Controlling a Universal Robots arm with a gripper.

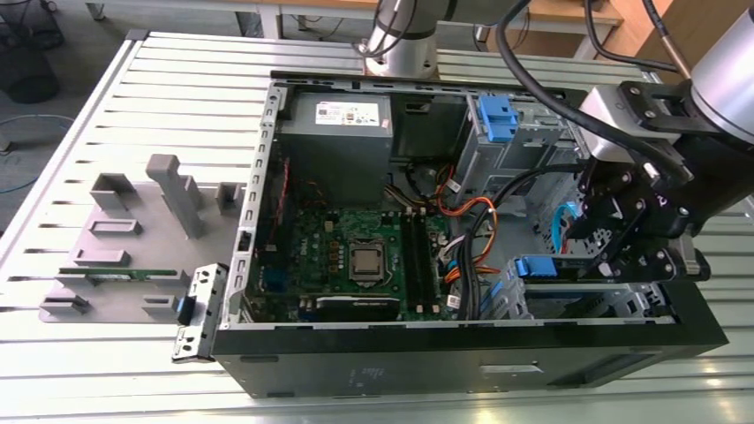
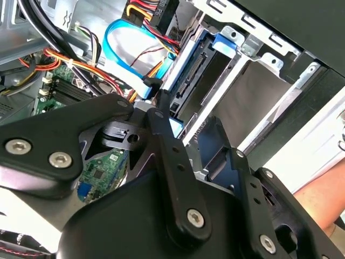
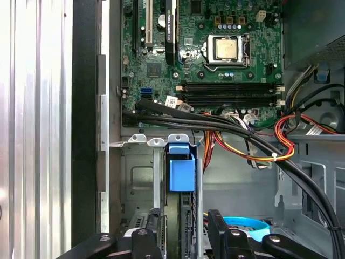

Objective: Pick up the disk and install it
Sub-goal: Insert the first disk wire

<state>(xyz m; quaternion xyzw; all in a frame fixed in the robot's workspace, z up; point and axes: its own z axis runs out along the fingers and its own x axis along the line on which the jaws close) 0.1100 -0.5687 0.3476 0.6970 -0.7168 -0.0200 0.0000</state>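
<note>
We see the claw [image 1: 630, 243] lowered into the open computer case [image 1: 471, 353], just above its metal drive cage [image 1: 577, 300], where the disk [image 3: 182, 170] sits edge-on in a slot, its blue plastic rail uppermost. We can see that the claw's black fingers are apart. Glossy cables [image 3: 259, 145] drape beside the green motherboard [image 3: 205, 54].

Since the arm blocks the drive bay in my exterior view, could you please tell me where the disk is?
Observer: In the first wrist view the disk stands edge-on inside the drive cage, with its blue rail tab at the cage's opening.
Operator: Thank you. Is any cable close to it?
Observer: Yes. In the second wrist view a light-blue ribbon cable loops right beside the disk's connector end.
</note>
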